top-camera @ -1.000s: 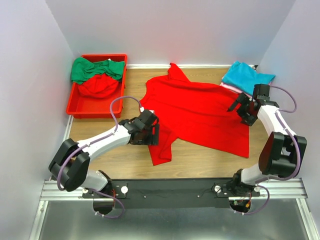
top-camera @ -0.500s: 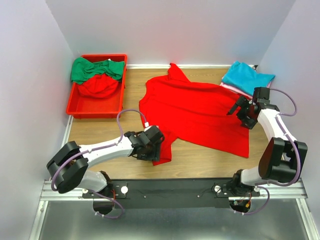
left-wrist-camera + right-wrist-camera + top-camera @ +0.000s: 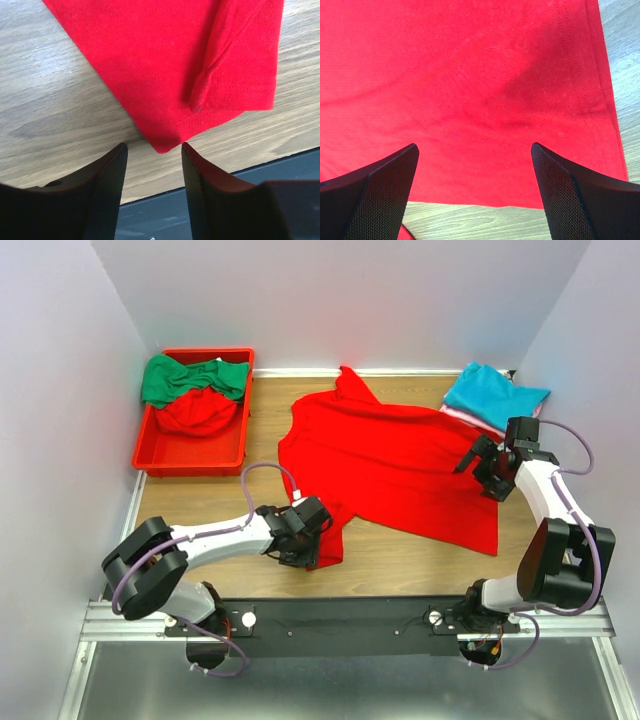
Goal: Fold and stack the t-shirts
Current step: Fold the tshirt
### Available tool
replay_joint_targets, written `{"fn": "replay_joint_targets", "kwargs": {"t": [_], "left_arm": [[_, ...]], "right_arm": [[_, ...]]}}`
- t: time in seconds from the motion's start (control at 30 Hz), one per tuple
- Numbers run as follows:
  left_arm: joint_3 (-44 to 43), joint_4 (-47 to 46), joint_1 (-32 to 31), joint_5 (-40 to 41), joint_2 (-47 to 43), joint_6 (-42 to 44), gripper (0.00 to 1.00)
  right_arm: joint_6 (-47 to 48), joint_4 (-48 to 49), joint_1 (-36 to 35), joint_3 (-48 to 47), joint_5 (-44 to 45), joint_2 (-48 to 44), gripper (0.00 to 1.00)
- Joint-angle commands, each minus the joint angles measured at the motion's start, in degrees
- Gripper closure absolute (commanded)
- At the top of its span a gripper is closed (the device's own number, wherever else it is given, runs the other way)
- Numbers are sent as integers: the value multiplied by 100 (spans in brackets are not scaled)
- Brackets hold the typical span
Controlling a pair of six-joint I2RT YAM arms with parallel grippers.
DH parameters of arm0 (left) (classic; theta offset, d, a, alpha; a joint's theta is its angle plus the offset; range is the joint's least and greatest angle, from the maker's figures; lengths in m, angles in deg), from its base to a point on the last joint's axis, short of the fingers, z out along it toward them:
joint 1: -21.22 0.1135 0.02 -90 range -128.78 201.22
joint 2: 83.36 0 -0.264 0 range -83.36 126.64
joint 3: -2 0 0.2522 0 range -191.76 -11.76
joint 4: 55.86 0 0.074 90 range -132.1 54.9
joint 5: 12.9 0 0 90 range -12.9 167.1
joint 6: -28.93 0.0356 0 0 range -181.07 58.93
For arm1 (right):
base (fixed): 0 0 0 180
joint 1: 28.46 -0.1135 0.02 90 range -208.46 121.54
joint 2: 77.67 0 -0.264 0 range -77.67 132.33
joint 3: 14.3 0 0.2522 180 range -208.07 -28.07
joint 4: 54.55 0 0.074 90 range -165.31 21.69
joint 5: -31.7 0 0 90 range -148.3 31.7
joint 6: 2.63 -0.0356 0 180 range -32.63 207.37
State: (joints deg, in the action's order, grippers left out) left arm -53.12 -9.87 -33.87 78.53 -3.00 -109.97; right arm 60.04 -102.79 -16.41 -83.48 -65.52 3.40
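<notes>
A bright red t-shirt (image 3: 390, 465) lies spread flat across the middle of the table, one sleeve (image 3: 325, 535) reaching toward the near edge. My left gripper (image 3: 312, 552) is low over that sleeve's lower corner. In the left wrist view the gripper (image 3: 153, 146) stands open and fairly narrow, and the sleeve corner (image 3: 162, 142) lies at the fingertips (image 3: 107, 185), with nothing pinched between them. My right gripper (image 3: 478, 465) is over the shirt's right side. Its wrist view shows the gripper (image 3: 474, 147) wide open above red cloth (image 3: 470, 75) close to a hem.
A red bin (image 3: 160, 455) at the back left holds a green shirt (image 3: 190, 378) and red cloth (image 3: 195, 412). At the back right a teal shirt (image 3: 495, 392) lies on a pink one (image 3: 455, 415). Walls close in three sides. The black rail (image 3: 350, 612) runs along the near edge.
My left gripper has slid down the sleeve toward the near edge to its lower corner, and its jaws have narrowed. My right gripper has shifted slightly toward the near edge, still open.
</notes>
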Motion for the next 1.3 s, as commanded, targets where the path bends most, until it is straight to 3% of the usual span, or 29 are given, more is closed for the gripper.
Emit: {"fn": "replay_joint_targets", "kwargs": {"t": [0.0,0.07,0.2,0.33,0.53,0.7,1.0,1.27], "left_arm": [[58,-190,-28,15,261,100,46],[6,-234,-28,33,349,153,46],[-12,-243,-28,85,489,250,80],[41,-296,-28,59,498,285,100],[-459,494,51,568,34,127,100],[-960,1249,366,1043,-959,-181,100],[-575,1391,780,859,-1522,153,100],[-302,1304,1053,630,-1945,373,100]], "right_arm": [[70,-147,-28,-30,-34,-145,0],[70,-155,-28,-31,-25,-127,0],[61,-156,-28,-48,-16,-110,0],[53,-164,-28,-57,-7,-92,0],[70,-208,-28,13,28,-250,0],[114,-401,-28,277,230,-487,0],[-193,-929,-19,875,1065,-1067,0],[-554,-1719,-19,690,1557,-796,0]]}}
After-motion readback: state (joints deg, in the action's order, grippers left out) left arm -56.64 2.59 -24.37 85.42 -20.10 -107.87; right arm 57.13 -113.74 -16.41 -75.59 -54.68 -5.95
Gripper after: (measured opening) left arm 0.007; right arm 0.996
